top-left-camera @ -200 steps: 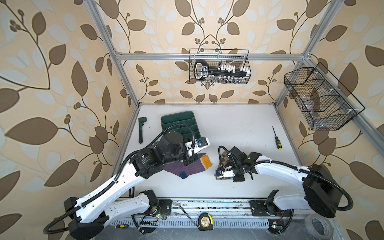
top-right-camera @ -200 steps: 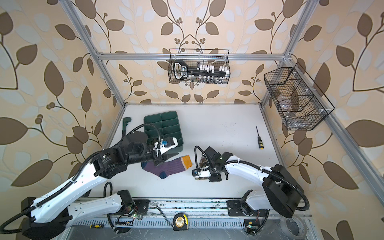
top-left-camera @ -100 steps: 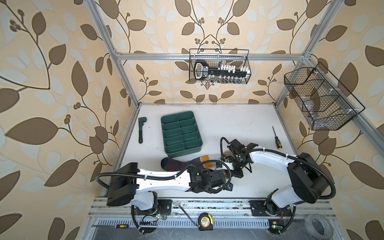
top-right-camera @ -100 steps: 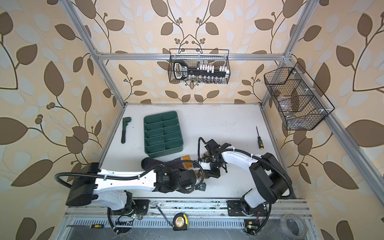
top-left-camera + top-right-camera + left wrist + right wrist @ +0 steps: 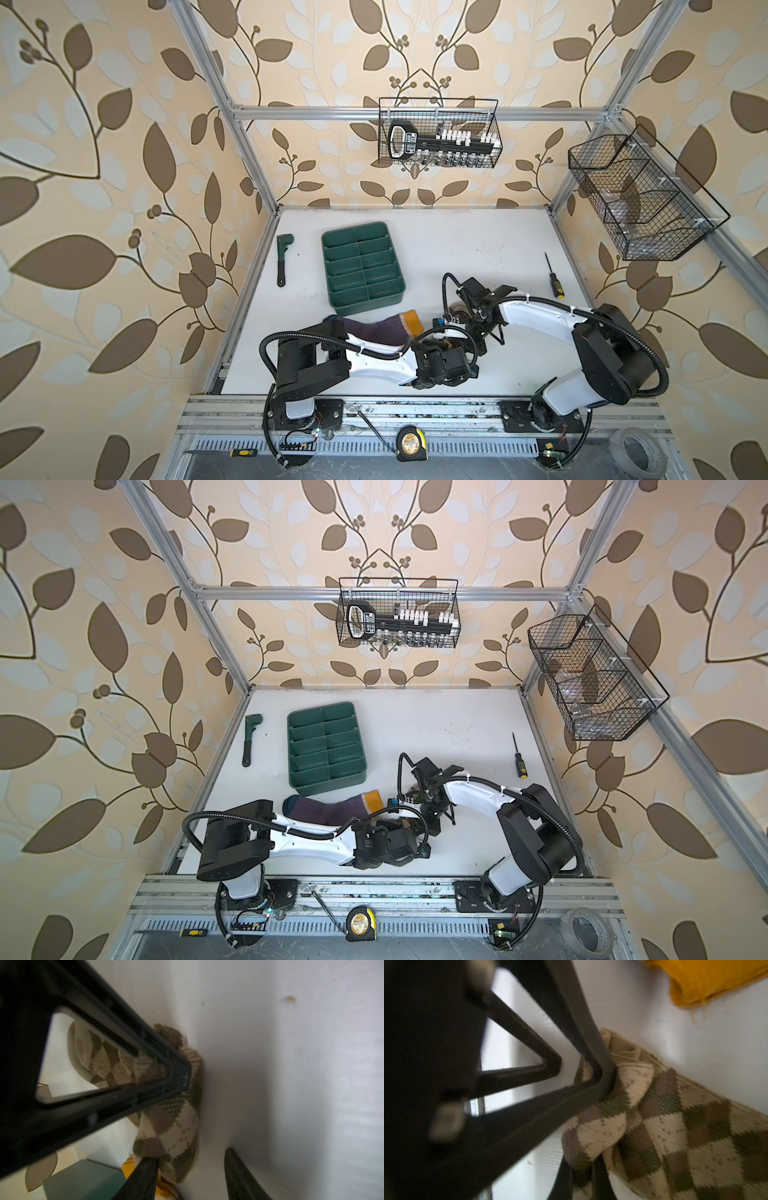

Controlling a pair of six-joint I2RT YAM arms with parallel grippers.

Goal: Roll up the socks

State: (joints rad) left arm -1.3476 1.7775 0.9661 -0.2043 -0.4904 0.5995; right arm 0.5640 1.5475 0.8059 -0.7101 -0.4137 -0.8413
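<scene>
The white surface (image 5: pixel 478 249) carries a green divided tray (image 5: pixel 370 300) left of the middle. Just in front of the tray, toward the edge where the arms are mounted, lies the purple sock (image 5: pixel 374 330). It is ribbed and stretched out long and flat. Its navy toe points to the left edge and its mustard cuff (image 5: pixel 706 980) to the middle.

The argyle sock (image 5: pixel 172 1126) sits beside that cuff with a strip of bare surface between them, near the middle of the front edge. In both top views the arms hide most of it. It has cream diamonds among brown and olive ones. The fabric is creased and bunched, and one end curls over.

The right claw (image 5: pixel 581 1161) has its jaws pressed together on a fold of the argyle sock. The left claw (image 5: pixel 189 1155) has its jaws apart. One finger (image 5: pixel 145 1176) touches the sock's edge and the other stands clear over bare surface.

A second ago the left arm (image 5: pixel 374 368) was raised over the purple sock and hid part of it and the tray. Now it lies low along the front edge, and its claw meets the right one at the argyle sock. The tray shows whole and the purple sock shows along most of its length. The right arm (image 5: pixel 536 316) has drawn its elbow in, and its claw is in much the same place.
</scene>
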